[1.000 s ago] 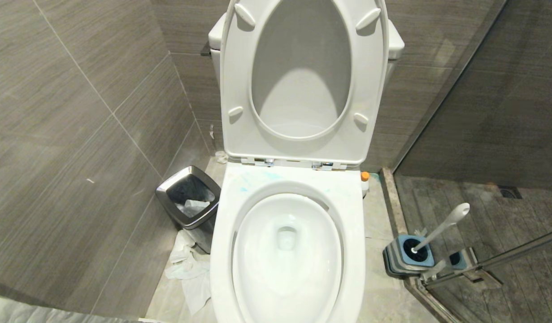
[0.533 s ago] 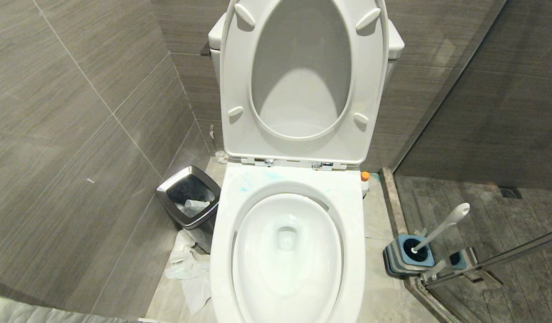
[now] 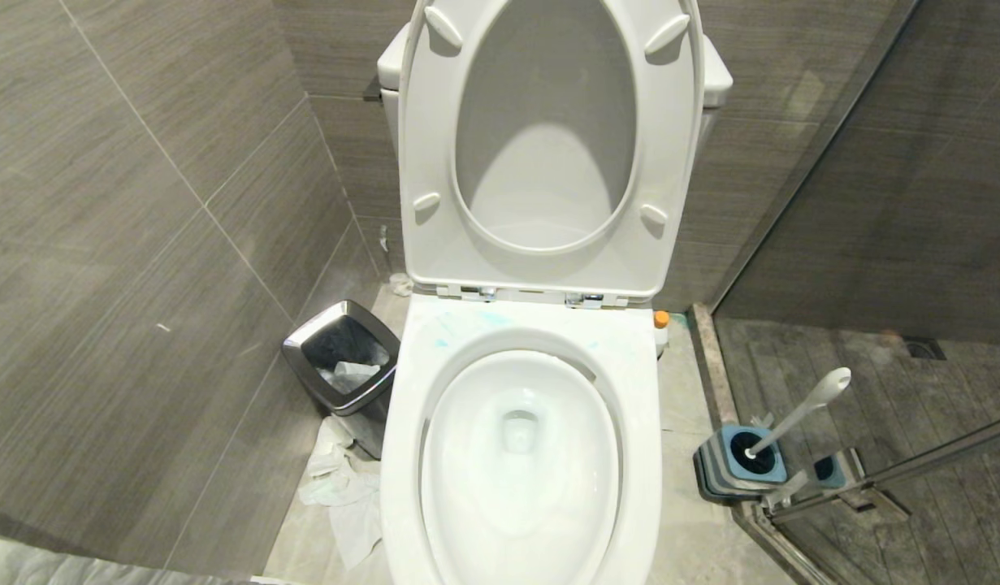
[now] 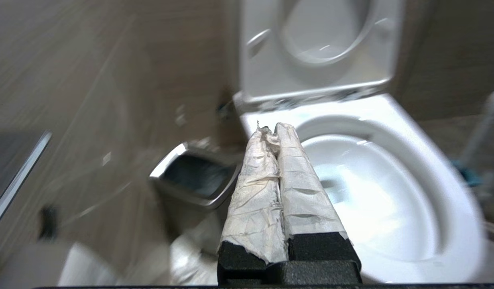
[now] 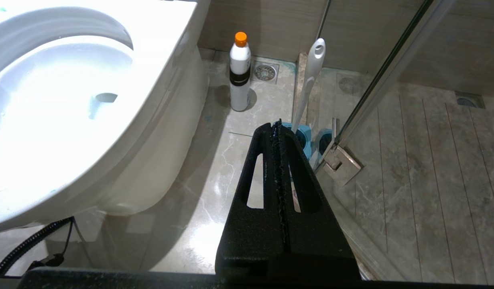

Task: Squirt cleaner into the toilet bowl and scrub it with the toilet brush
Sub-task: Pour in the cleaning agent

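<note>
Neither pincer shows from the head camera. Large white ceramic toilet bowl [image 3: 520, 455] sits dead centre, seat and lid raised against the tank. Small whitish cleaner bottle with orange cap [image 3: 661, 320] stands on the floor on the robot's right of the bowl, tucked near the hinge end; only its cap and shoulder show past the rim. Long slim white toilet brush [image 3: 800, 410] leans in its squarish blue-and-grey striped holder [image 3: 739, 465], further right and nearer the robot, beside the glass shower door [image 3: 889, 475]. Square steel-rimmed waste bin [image 3: 344, 357] is on the opposite, left side, crumpled paper [image 3: 341, 487] on the floor in front of it.

Left wrist camera: left gripper [image 4: 271, 130], tape-wrapped fingers pressed together, nothing between them, aimed between the bin and the bowl's left rim. Picture smeared. No bottle in sight this side.

Right wrist camera: right gripper [image 5: 275, 125], black fingers together, empty, hanging above the floor beside the bowl. The bottle stands upright ahead of it, long axis vertical, off toward the bowl side of the fingertips and well apart from them. Brush handle rises just beyond the tips, slightly to the other side.

Judgement: the right arm is the nearer one for the bottle; it would need to open, then reach forward and toward the bowl, taking the body side-on.
</note>
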`<state>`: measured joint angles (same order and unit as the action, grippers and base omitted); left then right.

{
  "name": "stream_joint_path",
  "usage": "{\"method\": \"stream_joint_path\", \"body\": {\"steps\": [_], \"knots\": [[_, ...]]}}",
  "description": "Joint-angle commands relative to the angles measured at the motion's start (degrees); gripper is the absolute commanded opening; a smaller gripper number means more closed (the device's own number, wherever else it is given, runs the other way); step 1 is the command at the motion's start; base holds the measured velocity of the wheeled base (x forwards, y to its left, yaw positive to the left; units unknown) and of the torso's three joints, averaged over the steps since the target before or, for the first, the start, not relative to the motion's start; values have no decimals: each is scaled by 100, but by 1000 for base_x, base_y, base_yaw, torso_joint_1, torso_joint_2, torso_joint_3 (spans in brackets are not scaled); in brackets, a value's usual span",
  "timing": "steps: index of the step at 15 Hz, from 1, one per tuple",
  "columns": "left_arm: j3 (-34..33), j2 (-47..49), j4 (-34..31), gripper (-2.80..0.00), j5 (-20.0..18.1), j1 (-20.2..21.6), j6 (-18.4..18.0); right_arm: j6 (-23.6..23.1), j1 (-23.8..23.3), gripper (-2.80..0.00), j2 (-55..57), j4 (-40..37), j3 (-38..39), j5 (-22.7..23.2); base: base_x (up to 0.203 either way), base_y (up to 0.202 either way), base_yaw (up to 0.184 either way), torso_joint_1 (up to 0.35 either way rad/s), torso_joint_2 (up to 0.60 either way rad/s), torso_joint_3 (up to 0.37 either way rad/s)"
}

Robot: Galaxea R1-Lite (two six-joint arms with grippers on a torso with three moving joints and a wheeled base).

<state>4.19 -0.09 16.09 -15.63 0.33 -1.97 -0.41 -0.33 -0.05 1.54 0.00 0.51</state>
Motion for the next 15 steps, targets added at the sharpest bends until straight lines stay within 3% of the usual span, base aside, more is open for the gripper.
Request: {"method": "stream_joint_path", "body": {"steps": [1,2,5,11,15], "knots": [[-416,9,65,-280,836,2,-119,6,-2,-280,-4,5,70,2,0,0,0,0,0,0],[-458,9,-90,-280,1009,2,-219,5,-2,-280,-4,5,70,2,0,0,0,0,0,0],[-463,9,-858,-280,1026,2,-450,-3,-2,-280,-4,5,70,2,0,0,0,0,0,0],[-458,9,-1604,-280,1242,2,-546,-3,-2,-280,-4,5,70,2,0,0,0,0,0,0],[-463,9,-1574,-280,1291,2,-497,-3,-2,-280,-4,5,70,2,0,0,0,0,0,0]]}}
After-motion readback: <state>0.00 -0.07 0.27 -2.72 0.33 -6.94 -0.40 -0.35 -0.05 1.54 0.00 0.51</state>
